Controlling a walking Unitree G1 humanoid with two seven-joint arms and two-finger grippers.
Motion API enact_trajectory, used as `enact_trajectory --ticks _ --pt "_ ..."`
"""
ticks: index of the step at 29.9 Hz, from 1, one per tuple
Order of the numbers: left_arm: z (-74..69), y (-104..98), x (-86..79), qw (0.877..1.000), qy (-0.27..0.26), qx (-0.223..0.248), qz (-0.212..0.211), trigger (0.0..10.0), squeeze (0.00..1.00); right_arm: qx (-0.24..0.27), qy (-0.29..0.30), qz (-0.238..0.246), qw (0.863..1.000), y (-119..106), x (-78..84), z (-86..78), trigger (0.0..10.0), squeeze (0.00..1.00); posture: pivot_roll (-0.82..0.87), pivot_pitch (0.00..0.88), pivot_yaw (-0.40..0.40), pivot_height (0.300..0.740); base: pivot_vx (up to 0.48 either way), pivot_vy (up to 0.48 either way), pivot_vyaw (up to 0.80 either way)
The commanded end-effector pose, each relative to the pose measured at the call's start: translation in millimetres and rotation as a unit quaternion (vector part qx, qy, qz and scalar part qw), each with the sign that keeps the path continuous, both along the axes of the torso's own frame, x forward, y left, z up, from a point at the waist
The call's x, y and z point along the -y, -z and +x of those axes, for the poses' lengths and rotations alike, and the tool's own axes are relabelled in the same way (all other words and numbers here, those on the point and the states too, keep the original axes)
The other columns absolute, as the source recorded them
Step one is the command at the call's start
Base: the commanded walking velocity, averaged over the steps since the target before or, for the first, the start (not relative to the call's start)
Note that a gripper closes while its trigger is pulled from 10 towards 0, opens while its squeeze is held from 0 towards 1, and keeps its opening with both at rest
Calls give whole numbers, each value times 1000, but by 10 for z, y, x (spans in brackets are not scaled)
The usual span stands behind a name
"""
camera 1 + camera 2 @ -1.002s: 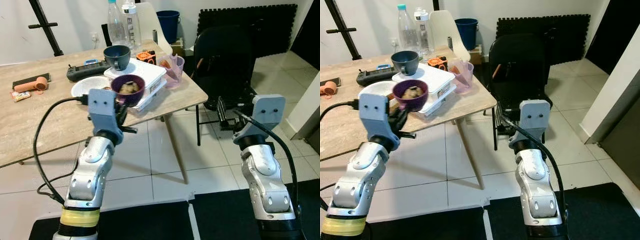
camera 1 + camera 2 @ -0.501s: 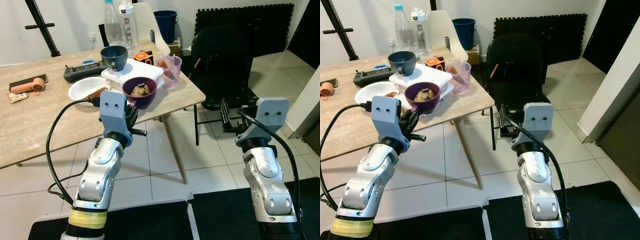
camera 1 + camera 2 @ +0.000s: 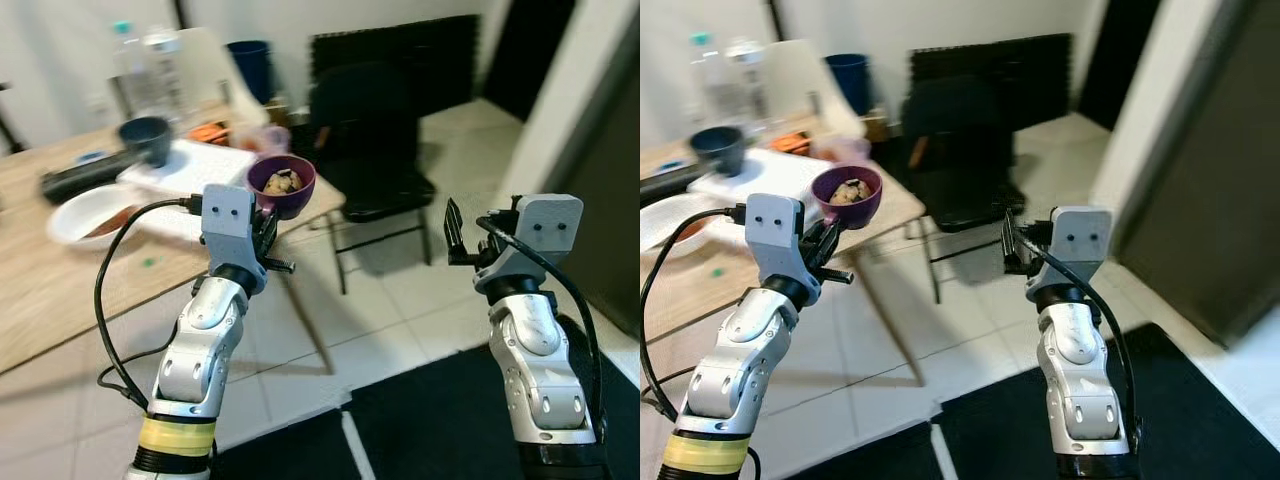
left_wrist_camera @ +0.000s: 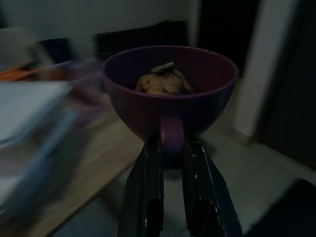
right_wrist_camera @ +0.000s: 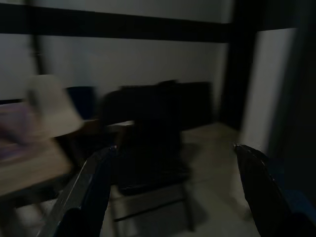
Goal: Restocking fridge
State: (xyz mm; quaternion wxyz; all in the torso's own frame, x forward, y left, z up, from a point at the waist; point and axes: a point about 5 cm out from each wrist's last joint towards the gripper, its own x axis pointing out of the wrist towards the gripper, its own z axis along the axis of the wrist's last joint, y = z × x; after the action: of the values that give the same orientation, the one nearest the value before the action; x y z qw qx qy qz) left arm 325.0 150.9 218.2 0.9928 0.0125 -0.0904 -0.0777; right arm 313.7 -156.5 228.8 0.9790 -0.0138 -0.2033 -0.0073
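A purple bowl (image 3: 282, 185) with pieces of food in it is held up in the air, level, by my left gripper (image 3: 266, 222), which is shut on the bowl's small handle (image 4: 171, 139). The bowl hovers in front of the table's right end. My right gripper (image 3: 458, 232) is raised at the right with its fingers (image 5: 94, 190) spread wide and nothing between them, pointing toward a black chair (image 3: 370, 140).
A wooden table (image 3: 60, 290) at the left carries a white container (image 3: 190, 165), a dark cup (image 3: 146, 138), a white plate, bottles and a pink cup. A dark panel stands at the far right (image 3: 1200, 180). A black mat (image 3: 440, 420) lies on the tiled floor.
The whole view has swung to the right and is blurred: the table has slid left and the dark panel has come into view. My left gripper still holds the purple bowl up.
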Motion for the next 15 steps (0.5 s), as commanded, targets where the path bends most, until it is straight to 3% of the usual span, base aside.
enact_trajectory --ticks 1,15 --pt "3 -42 36 1000 5 15 -4 10000 0 -13 0 5 1000 53 1 2 10000 0 -112 92 40 710 0 0 -800" --pt "43 -23 15 1000 -11 8 -4 10000 0 -15 2 4 1000 58 9 4 10000 0 -112 100 40 710 0 0 -800"
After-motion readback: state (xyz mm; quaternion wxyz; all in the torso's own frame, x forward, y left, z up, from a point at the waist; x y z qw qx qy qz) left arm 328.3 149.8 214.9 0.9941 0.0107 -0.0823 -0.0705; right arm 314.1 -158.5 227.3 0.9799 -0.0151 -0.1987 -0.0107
